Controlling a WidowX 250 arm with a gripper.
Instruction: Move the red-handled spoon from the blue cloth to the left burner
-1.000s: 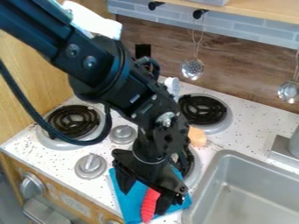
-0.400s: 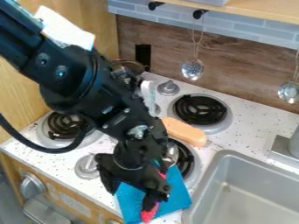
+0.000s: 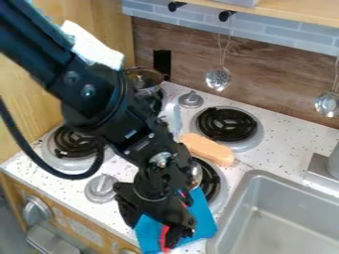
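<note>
The gripper [image 3: 152,232] is down at the red handle [image 3: 163,238] of what looks like a metal spoon or ladle, with its fingers spread wide and no firm hold to be seen. As far as things have got, the approach to the handle looks done, while a grip and any lift are not. The handle lies over the blue cloth [image 3: 206,213], near one finger; whether that finger touches it, I cannot tell. What seems to be the utensil's shiny head [image 3: 197,173] sits up beside the front right burner [image 3: 208,186], partly behind the wrist. A tan, rounded block [image 3: 208,150] lies between that burner and the back right burner [image 3: 228,124], apart from the gripper. The black arm [image 3: 96,99] comes in from the upper left and slants down across the stovetop, hiding part of the front left burner [image 3: 74,145]; its cable [image 3: 63,173] loops below it. From the wrist, the gripper hangs steeply down toward the counter's front edge, left of the sink [image 3: 285,228] in the view.
</note>
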